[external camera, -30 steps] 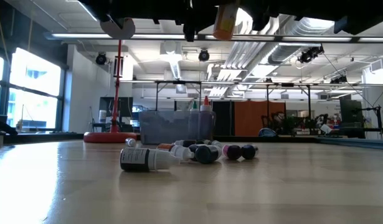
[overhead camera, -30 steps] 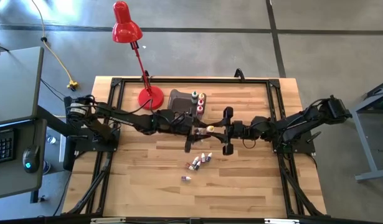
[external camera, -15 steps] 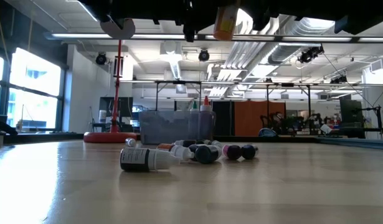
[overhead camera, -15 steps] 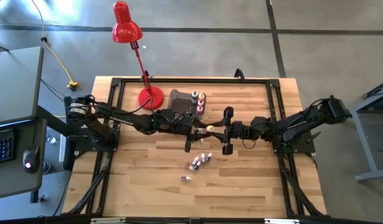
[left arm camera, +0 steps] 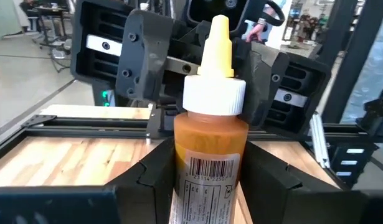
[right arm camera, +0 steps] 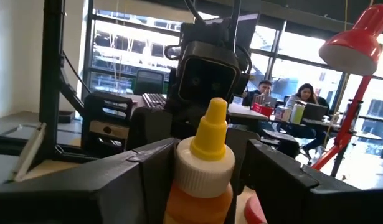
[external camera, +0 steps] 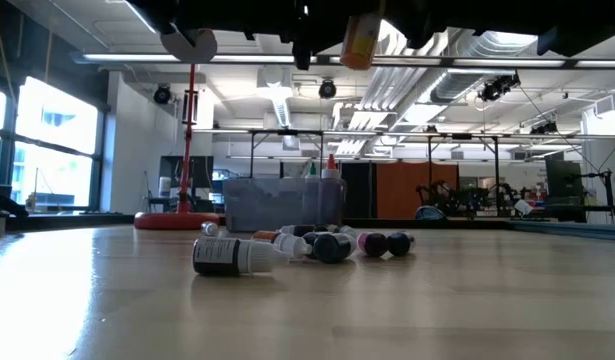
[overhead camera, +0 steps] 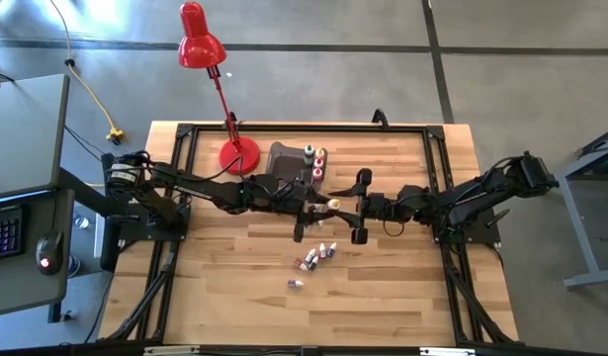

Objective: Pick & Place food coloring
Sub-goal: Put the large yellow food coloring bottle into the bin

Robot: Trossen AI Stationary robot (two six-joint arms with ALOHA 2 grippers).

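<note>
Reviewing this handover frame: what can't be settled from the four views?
- Which gripper holds the yellow-capped bottle: fingers flank it in both wrist views, contact hidden by the bottle; too small in the high view.
- The arms in the low view: cut off by the top edge.
- Count and colours of the loose bottles on the table: too small from above, overlapping in the low view.
- Contents of the grey bin: blurred by its translucent wall.

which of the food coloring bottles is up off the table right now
The yellow-capped orange bottle, held in the air between the two arms, over the table's middle. The other bottles lie on the wood or stand in the grey bin.
</note>
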